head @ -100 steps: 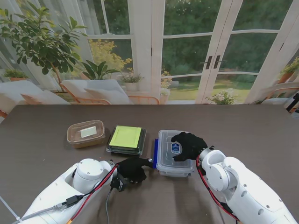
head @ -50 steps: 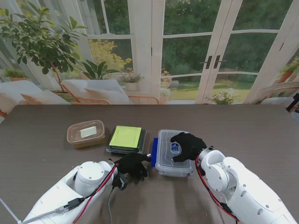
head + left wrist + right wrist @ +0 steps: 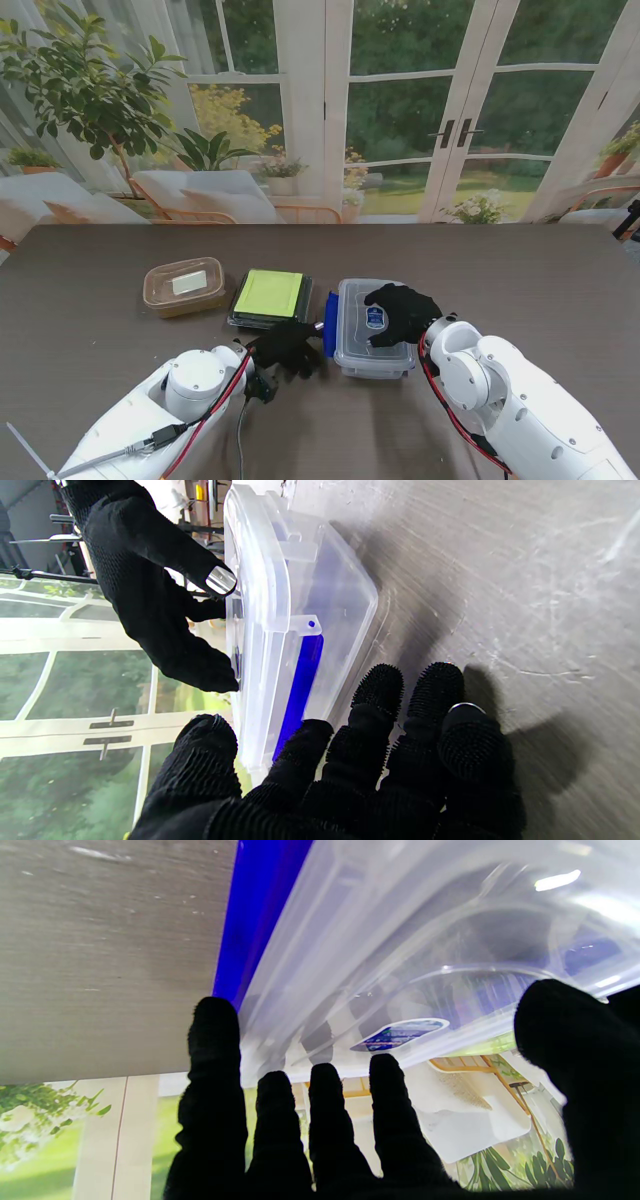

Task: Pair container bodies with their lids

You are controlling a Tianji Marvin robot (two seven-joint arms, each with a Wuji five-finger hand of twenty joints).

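Observation:
A clear plastic box [image 3: 372,352] with its clear lid [image 3: 360,300] on stands at the table's middle. A blue side latch [image 3: 329,338] hangs on its left wall. My right hand [image 3: 400,312] arches over the lid, fingers spread, near a small blue label [image 3: 375,318]. My left hand [image 3: 290,348] is open beside the box, fingertips at the latch. The left wrist view shows the blue latch [image 3: 300,685] against the box wall [image 3: 325,600], just past my left hand [image 3: 375,760]. In the right wrist view the lid [image 3: 400,955] is right under the fingers [image 3: 320,1120].
A black container with a green lid [image 3: 270,297] sits just left of the clear box. Farther left is a brown container with a translucent lid [image 3: 184,286]. A red and black cable [image 3: 215,395] runs along my left forearm.
My left hand has slid right and farther from me, up to the box's left side, and more of the blue latch shows. The right hand has stayed on the lid.

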